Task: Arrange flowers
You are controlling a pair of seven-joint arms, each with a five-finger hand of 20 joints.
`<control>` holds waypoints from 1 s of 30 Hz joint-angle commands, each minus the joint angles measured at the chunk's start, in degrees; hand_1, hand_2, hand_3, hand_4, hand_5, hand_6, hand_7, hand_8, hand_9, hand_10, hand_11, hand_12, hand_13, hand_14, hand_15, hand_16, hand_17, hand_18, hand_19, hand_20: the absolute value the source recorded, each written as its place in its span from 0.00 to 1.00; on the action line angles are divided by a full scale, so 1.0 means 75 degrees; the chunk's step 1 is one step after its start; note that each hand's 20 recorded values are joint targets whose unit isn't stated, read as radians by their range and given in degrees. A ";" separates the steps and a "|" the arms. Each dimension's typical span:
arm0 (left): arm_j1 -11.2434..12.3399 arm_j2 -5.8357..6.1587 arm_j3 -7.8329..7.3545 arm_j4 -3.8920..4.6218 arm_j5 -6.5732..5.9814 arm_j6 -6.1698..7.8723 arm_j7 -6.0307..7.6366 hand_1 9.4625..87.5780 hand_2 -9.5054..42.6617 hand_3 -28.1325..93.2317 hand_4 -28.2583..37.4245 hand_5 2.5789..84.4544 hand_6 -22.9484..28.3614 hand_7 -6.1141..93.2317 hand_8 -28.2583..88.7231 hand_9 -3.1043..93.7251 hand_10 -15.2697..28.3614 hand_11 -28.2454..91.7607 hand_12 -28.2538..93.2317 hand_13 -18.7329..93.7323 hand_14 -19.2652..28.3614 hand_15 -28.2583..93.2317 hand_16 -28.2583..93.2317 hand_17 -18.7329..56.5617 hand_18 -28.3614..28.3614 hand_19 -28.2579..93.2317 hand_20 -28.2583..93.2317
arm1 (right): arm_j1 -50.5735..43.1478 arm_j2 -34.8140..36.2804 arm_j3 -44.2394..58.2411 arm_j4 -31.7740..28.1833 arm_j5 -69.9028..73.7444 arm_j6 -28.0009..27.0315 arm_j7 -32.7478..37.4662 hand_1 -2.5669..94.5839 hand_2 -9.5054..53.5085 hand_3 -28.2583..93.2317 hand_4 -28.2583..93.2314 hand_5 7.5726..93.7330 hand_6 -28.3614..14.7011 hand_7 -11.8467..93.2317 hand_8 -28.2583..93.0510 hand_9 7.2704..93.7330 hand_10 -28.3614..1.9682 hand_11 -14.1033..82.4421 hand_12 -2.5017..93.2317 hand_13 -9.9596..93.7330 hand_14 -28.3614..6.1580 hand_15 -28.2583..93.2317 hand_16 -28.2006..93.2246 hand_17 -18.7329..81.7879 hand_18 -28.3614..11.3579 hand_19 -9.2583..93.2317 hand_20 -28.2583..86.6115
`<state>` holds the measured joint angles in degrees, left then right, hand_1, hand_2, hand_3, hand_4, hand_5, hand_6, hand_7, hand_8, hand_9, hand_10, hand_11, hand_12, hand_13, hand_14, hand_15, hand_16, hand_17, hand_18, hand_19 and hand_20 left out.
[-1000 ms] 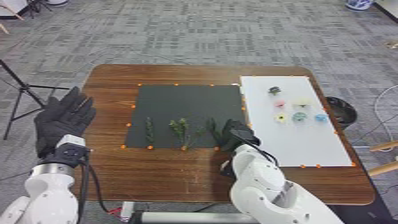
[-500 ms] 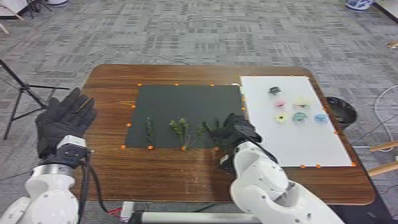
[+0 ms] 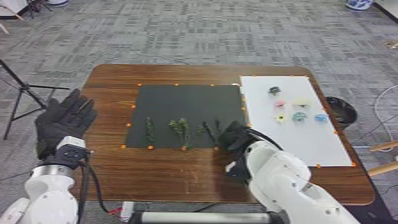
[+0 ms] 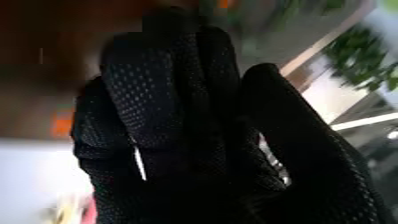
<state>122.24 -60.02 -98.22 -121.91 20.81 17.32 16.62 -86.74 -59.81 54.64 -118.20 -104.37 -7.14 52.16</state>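
Note:
My left hand (image 3: 64, 117) rests palm up, fingers straight, over the table's left side. At the dark mat's lower right corner is my right hand (image 3: 234, 137), beside the white board. In the right wrist view, the right hand (image 4: 182, 115) has curled fingers, closed toward the thumb, and no stem visible in it. Green sprigs lie along the near part of the dark mat (image 3: 188, 102): a thin one (image 3: 149, 131), a bushier one (image 3: 180, 131), and slender ones (image 3: 209, 131) just left of my right hand. Small blooms, including a pink flower (image 3: 280, 103) and a blue flower (image 3: 321, 118), lie on the white board (image 3: 289, 145).
Orange markers line the mat and board edges on the brown table (image 3: 160, 175). A dark round bin (image 3: 341, 113) stands beyond the table's right edge. A black tripod (image 3: 24, 90) stands to the left.
My right hand is still beside the slender sprigs, and its forearm has swung right. More of those sprigs shows. The left hand has stayed in place.

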 commanded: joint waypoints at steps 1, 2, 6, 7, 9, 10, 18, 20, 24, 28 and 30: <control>0.0042 -0.0021 0.0062 0.0006 0.0049 -0.0068 -0.0108 0.20 0.52 0.83 0.00 0.48 0.65 0.15 0.17 0.35 0.73 0.42 0.30 0.37 0.73 0.43 0.19 0.14 0.74 0.52 0.29 | -0.0052 0.0021 -0.0190 0.0100 -0.0161 0.0482 -0.0427 0.42 0.45 0.79 0.08 0.62 0.47 0.75 0.38 0.79 0.33 0.31 0.21 0.85 0.59 0.66 0.49 0.60 0.14 0.95 0.47; 0.0035 -0.0023 0.0077 0.0009 0.0042 -0.0059 -0.0104 0.20 0.52 0.83 0.00 0.48 0.65 0.15 0.17 0.35 0.73 0.42 0.30 0.37 0.73 0.43 0.19 0.14 0.74 0.52 0.29 | -0.0019 0.0015 -0.0224 0.0115 -0.0224 0.0549 -0.0326 0.42 0.45 0.79 0.08 0.62 0.47 0.75 0.38 0.78 0.33 0.31 0.21 0.85 0.59 0.66 0.49 0.59 0.14 0.94 0.47; 0.0104 -0.0046 0.0053 -0.0026 0.0040 -0.0054 -0.0071 0.20 0.52 0.83 0.00 0.48 0.65 0.15 0.17 0.35 0.73 0.42 0.30 0.37 0.73 0.43 0.19 0.14 0.74 0.52 0.29 | -0.0033 0.0070 -0.0269 0.0150 -0.0644 0.0812 -0.0133 0.42 0.45 0.79 0.08 0.61 0.47 0.75 0.38 0.77 0.32 0.31 0.20 0.84 0.59 0.66 0.49 0.59 0.14 0.94 0.47; 0.0108 -0.0049 0.0047 -0.0025 0.0044 -0.0049 -0.0085 0.20 0.52 0.83 0.00 0.48 0.65 0.15 0.17 0.35 0.73 0.42 0.30 0.37 0.73 0.43 0.19 0.14 0.74 0.52 0.29 | -0.0068 0.0082 -0.0236 0.0152 -0.0682 0.0948 -0.0139 0.42 0.45 0.79 0.08 0.61 0.47 0.75 0.38 0.77 0.32 0.31 0.20 0.84 0.59 0.66 0.49 0.59 0.14 0.94 0.47; 0.0111 -0.0065 0.0033 -0.0023 0.0039 -0.0054 -0.0076 0.20 0.52 0.83 0.00 0.48 0.65 0.15 0.17 0.35 0.73 0.42 0.30 0.37 0.73 0.43 0.19 0.14 0.74 0.52 0.29 | -0.0078 0.0113 -0.0160 0.0139 -0.0818 0.0971 -0.0053 0.42 0.45 0.79 0.08 0.62 0.47 0.75 0.38 0.76 0.32 0.30 0.20 0.84 0.58 0.66 0.49 0.59 0.14 0.94 0.47; 0.0124 -0.0076 0.0019 -0.0028 0.0049 -0.0055 -0.0079 0.20 0.52 0.83 0.00 0.48 0.65 0.15 0.17 0.35 0.73 0.42 0.30 0.37 0.73 0.43 0.19 0.14 0.74 0.52 0.29 | -0.0086 0.0137 -0.0149 0.0149 -0.0970 0.1091 -0.0016 0.42 0.45 0.79 0.08 0.62 0.47 0.75 0.38 0.75 0.32 0.30 0.20 0.84 0.58 0.66 0.49 0.59 0.14 0.94 0.47; 0.0220 -0.0112 -0.0090 -0.0074 0.0019 -0.0025 0.0029 0.20 0.52 0.83 0.00 0.48 0.65 0.15 0.17 0.35 0.73 0.42 0.30 0.37 0.73 0.43 0.19 0.14 0.74 0.52 0.29 | -0.0113 0.0587 0.0170 0.0006 -0.2348 0.2495 -0.0075 0.32 0.39 0.82 0.11 0.59 0.44 0.71 0.33 0.75 0.27 0.33 0.21 0.84 0.55 0.70 0.48 0.60 0.13 0.97 0.47; 0.0202 -0.0115 -0.0089 -0.0069 0.0015 -0.0025 0.0039 0.20 0.52 0.83 0.00 0.48 0.65 0.15 0.17 0.35 0.73 0.42 0.30 0.37 0.73 0.43 0.19 0.14 0.74 0.52 0.29 | -0.0058 0.0839 0.0326 0.0128 -0.2476 0.3028 -0.0368 0.32 0.37 0.82 0.11 0.57 0.46 0.69 0.32 0.75 0.27 0.35 0.22 0.83 0.55 0.71 0.48 0.60 0.12 0.97 0.47; 0.0195 -0.0095 -0.0102 -0.0072 0.0005 -0.0067 0.0064 0.20 0.52 0.83 0.00 0.48 0.65 0.15 0.17 0.35 0.73 0.42 0.30 0.37 0.73 0.43 0.19 0.14 0.74 0.52 0.29 | -0.0326 0.1345 0.1443 0.0374 -0.1432 0.2226 -0.1947 0.34 0.35 0.84 0.09 0.60 0.49 0.41 0.18 0.65 0.34 0.33 0.21 0.74 0.49 0.73 0.48 0.52 0.14 0.90 0.52; 0.0179 -0.0079 -0.0112 -0.0069 0.0010 -0.0048 0.0051 0.20 0.52 0.83 0.00 0.48 0.65 0.15 0.17 0.35 0.73 0.42 0.30 0.37 0.73 0.43 0.19 0.14 0.74 0.52 0.29 | -0.0336 0.1825 0.1655 0.0672 -0.2286 0.1529 -0.1811 0.41 0.22 0.87 0.08 0.55 0.48 0.26 0.16 0.52 0.41 0.28 0.19 0.67 0.47 0.75 0.46 0.47 0.17 0.84 0.53; 0.0183 -0.0075 -0.0130 -0.0076 0.0017 -0.0024 0.0033 0.20 0.52 0.83 0.00 0.48 0.65 0.15 0.17 0.35 0.73 0.42 0.30 0.37 0.73 0.43 0.19 0.14 0.74 0.52 0.29 | -0.0282 0.2068 0.1588 0.0950 -0.2410 0.1466 -0.2152 0.43 0.15 0.88 0.07 0.53 0.50 0.24 0.15 0.50 0.48 0.27 0.18 0.67 0.48 0.76 0.45 0.47 0.18 0.84 0.53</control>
<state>123.09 -60.49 -98.85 -122.06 20.85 17.32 16.77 -89.89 -51.87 65.75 -115.34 -116.89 14.91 34.40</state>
